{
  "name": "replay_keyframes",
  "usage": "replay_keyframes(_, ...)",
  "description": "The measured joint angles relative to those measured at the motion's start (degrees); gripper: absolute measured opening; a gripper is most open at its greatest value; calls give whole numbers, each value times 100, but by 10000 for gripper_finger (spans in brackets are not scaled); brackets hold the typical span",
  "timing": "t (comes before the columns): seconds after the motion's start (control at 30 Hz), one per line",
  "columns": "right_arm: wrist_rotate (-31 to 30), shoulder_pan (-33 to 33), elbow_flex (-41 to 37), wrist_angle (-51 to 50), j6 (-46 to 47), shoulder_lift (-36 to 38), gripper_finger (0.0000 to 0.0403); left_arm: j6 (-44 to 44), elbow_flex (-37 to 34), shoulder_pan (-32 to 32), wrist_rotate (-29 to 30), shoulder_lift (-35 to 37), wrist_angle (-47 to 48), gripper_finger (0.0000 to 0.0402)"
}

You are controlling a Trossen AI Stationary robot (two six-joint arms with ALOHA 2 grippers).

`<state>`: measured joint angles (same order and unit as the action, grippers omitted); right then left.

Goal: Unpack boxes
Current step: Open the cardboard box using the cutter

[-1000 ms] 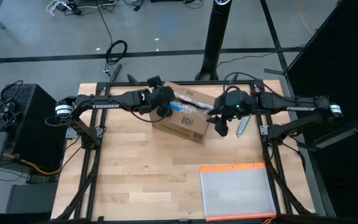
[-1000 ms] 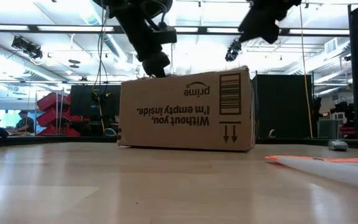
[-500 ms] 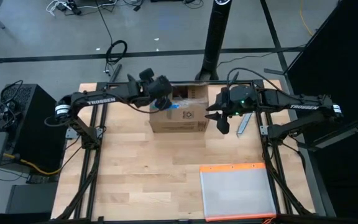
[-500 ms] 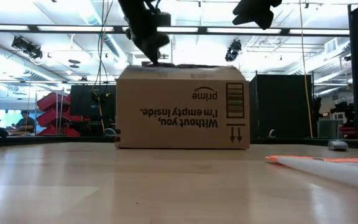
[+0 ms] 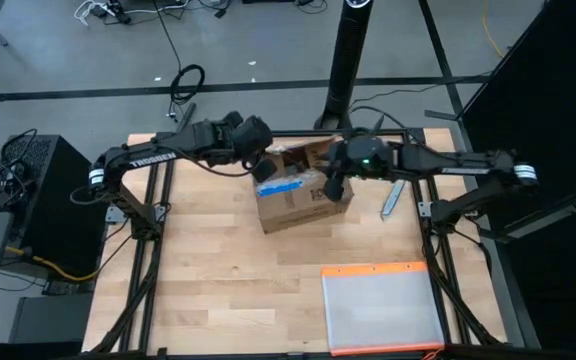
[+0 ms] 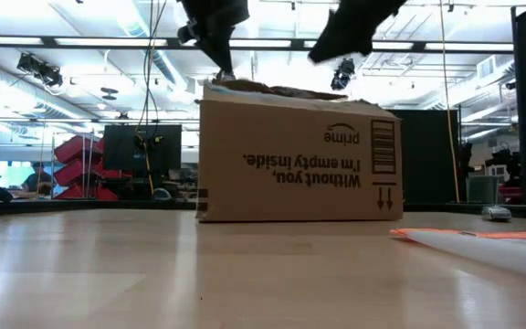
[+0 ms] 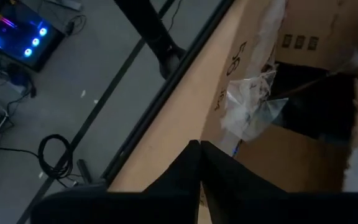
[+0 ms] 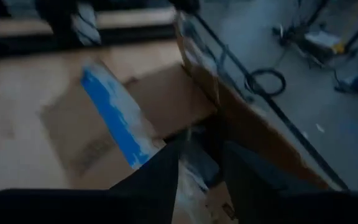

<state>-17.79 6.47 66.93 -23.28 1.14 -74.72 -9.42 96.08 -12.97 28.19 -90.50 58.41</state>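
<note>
Opening underway: box (image 5: pixel 303 195) top torn, flaps partly up, contents not out. Left gripper (image 5: pixel 260 167) pinched shut at flap edge; right gripper (image 5: pixel 334 187) narrow, over opening, holding nothing visible.

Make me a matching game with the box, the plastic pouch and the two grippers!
Things:
1. cardboard box
2. plastic pouch
3. left gripper
4. right gripper

Descriptions:
A. shut, at the box's left top edge
B. flat at the table's near right
C. brown, flaps open
D. over the box's right side

Pairs: 1-C, 2-B, 3-A, 4-D
</note>
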Motion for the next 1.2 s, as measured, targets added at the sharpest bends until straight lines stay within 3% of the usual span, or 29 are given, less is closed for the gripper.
replay_keyframes(0.37, -489, 267, -8, 197, -126, -1014, 20, -310, 17, 205, -224, 0, 268, 0)
replay_keyframes(0.47, 447, 315, -8, 42, -3, -996, 5, -303, 17, 195, -195, 0, 272, 0)
replay_keyframes(0.6, 2583, 413, -3, -71, 283, -896, 1, -308, 16, 61, -7, 0, 340, 0)
replay_keyframes(0.67, 3352, 333, -4, -82, 456, -826, 1, -327, 14, -41, 102, 0, 289, 0)
replay_keyframes(0.8, 4261, 257, -8, -70, 708, -521, 0, -432, 15, -231, 128, 2, 294, 0)
replay_keyframes(1.2, 2538, 1330, -178, -1513, -224, 220, 0, -579, 15, -150, 52, 17, 582, 0)
